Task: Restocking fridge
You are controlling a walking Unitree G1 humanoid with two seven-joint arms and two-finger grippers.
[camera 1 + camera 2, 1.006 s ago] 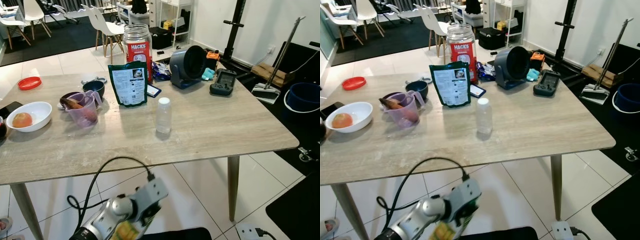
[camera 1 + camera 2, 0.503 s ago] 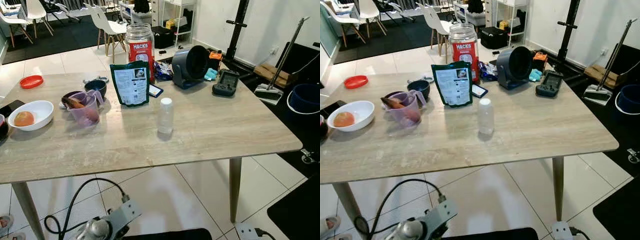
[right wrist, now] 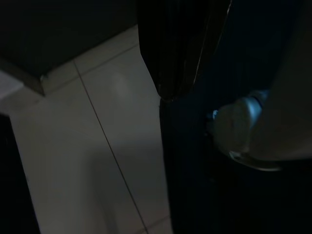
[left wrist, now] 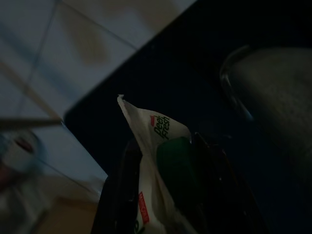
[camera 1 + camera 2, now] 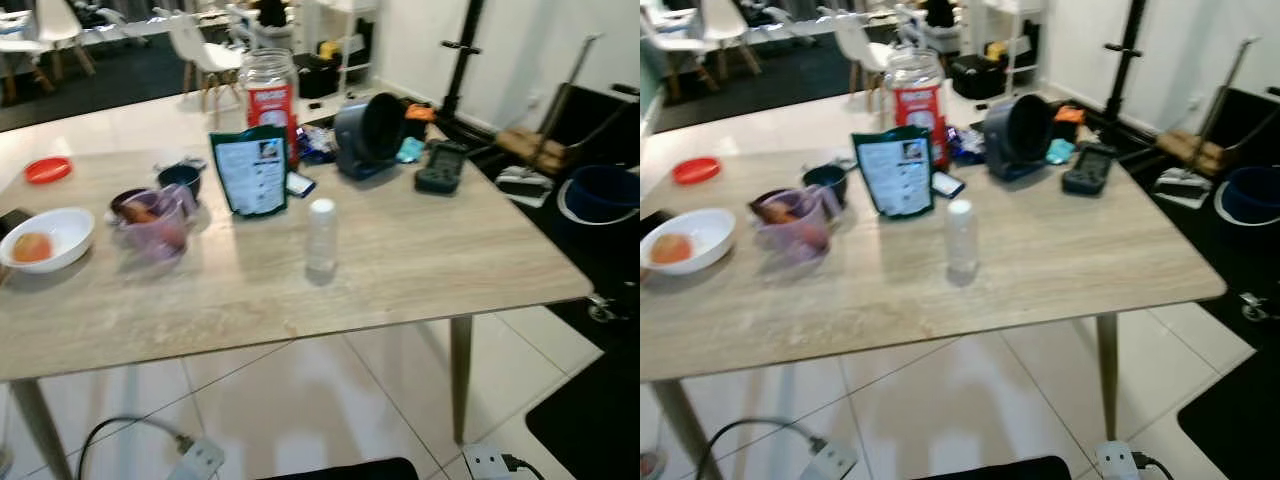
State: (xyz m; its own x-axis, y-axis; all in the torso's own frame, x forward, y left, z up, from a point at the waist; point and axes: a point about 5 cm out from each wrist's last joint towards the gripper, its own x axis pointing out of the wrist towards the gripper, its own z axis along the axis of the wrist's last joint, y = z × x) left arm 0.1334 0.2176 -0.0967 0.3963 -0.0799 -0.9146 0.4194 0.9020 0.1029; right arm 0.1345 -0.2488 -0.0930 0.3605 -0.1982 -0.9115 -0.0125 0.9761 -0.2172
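**Packet in hand, no fridge yet**

The big wooden table (image 5: 420,250) fills the middle of the head view, with a small clear bottle (image 5: 321,236) near its center. At the bottom middle of the left wrist view, the left gripper (image 4: 165,195) pinches a white and green packet (image 4: 156,141). I think it is being carried. Next comes finding the fridge. I cannot tell how the right gripper (image 3: 178,48) stands.

The wooden table (image 5: 420,250) has open surface across its near and right parts. A clear bottle (image 5: 321,236) stands alone mid-table; behind it a green pouch (image 5: 249,170), red-labelled jar (image 5: 271,95) and dark fan (image 5: 365,132) crowd the far edge. A purple jug (image 5: 155,222) and white bowl (image 5: 45,236), somewhat blurred, occupy the left side.
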